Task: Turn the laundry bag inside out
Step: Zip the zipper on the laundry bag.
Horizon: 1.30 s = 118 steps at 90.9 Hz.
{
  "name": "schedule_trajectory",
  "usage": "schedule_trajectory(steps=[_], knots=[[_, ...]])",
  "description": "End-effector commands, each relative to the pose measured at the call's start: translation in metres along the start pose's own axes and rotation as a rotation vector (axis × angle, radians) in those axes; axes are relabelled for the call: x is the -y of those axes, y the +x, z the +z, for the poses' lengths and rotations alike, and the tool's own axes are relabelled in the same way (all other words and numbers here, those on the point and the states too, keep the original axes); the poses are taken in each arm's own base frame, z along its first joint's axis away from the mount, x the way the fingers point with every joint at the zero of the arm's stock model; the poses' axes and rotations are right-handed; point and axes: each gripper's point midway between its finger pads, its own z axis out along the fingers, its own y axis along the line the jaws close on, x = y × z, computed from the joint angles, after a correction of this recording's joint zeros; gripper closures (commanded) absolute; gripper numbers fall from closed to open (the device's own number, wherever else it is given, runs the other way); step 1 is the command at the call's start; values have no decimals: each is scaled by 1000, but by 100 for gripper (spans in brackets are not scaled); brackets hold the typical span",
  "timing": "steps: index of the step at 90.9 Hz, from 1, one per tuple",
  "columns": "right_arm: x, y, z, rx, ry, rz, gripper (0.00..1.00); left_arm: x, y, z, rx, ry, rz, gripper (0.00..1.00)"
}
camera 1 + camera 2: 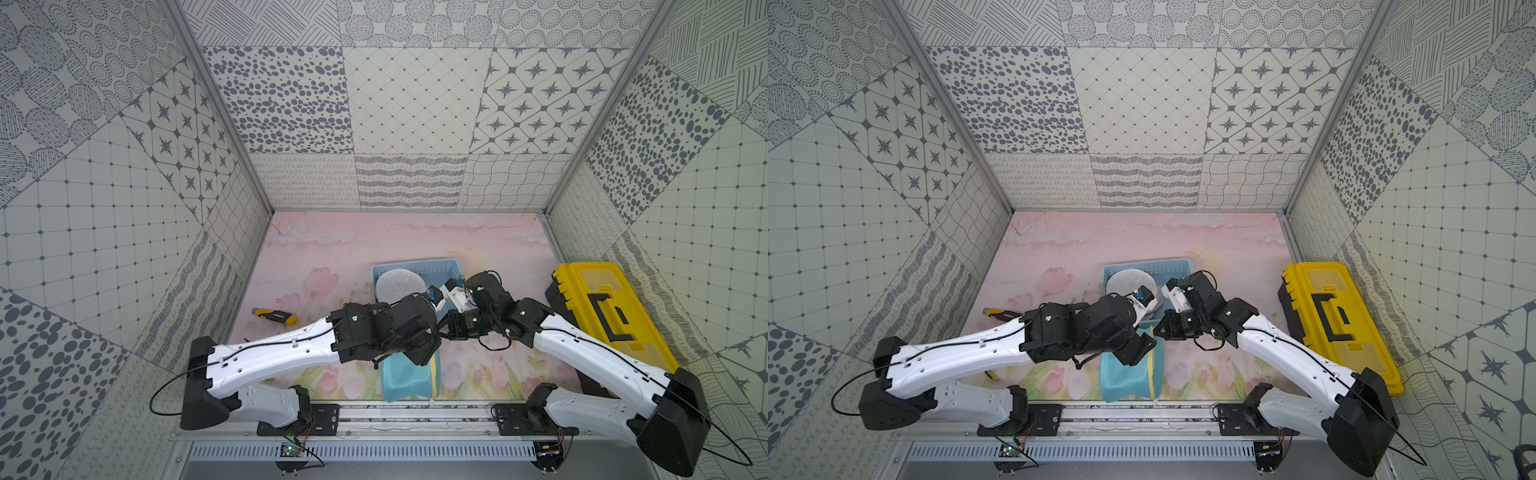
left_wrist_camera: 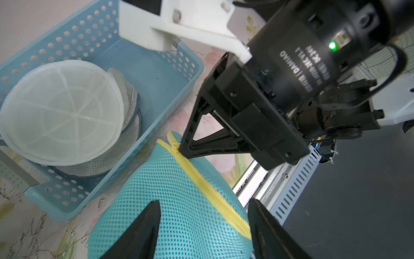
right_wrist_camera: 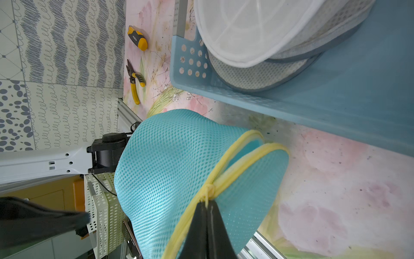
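At 9 o'clock on the pink flowery table (image 1: 374, 241) lies a short yellow and black tool (image 1: 275, 316). Near it, closer to the front edge, lie yellow pliers (image 3: 134, 87). They show well only in the right wrist view.

Next comes the left claw (image 2: 203, 201). In the left wrist view its two black fingers (image 2: 145, 228) stand wide apart, so it is let go and pinches nothing. It hangs right over the laundry bag (image 1: 405, 378), and the bag's hump shows in the gap. I cannot tell if the fingers touch the net.

The laundry bag is blue-green net with a yellow zip edge (image 2: 201, 181). In both top views it lies at 6 o'clock on the table, by the front rail, partly hidden under the left arm. Its top is puffed up like a little hill.

At 12 o'clock from the bag, just beside it, sits a blue basket (image 1: 415, 263) full of holes. Inside it a round white net thing (image 1: 400, 284) lies on top of a grey one.

The right claw (image 3: 207, 203) comes in from 3 o'clock. Its fingers are squeezed tight together, nipping the bag's yellow zip edge at a small knot.

At 3 o'clock on the table sits a big yellow toolbox (image 1: 602, 299) with a black handle.
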Motion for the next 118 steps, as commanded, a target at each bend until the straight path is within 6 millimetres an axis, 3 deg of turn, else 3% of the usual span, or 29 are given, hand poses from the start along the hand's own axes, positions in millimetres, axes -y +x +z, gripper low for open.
schedule_trajectory(steps=[1, 11, 23, 35, 48, 69, 86, 102, 118], knots=[[-11, -6, -8, 47, -13, -18, 100, 21, 4, 28, -12, 27, -8, 33], [-15, -4, -9, 52, -20, -23, 100, 10, 22, 43, -77, -58, -4, 37], [-16, -2, -13, 62, -26, -18, 100, -3, 33, 38, -95, -102, 2, 44], [-15, 0, -14, 64, -29, -9, 100, -8, 42, 36, -120, -120, 31, 60], [-19, 2, -18, 69, -43, -5, 100, -16, 52, 38, -158, -121, 37, 65], [-22, 3, -24, 77, -55, 4, 100, -24, 51, 25, -140, -62, -4, 82], [-23, 3, -21, 77, -57, 4, 100, -15, 47, 19, -96, 43, -37, 100], [-1, 0, -16, 100, 9, 33, 100, -3, 45, 10, -70, 131, -25, 100], [40, 0, -12, 111, 91, 107, 100, 0, 48, -2, -64, 181, -9, 100]])
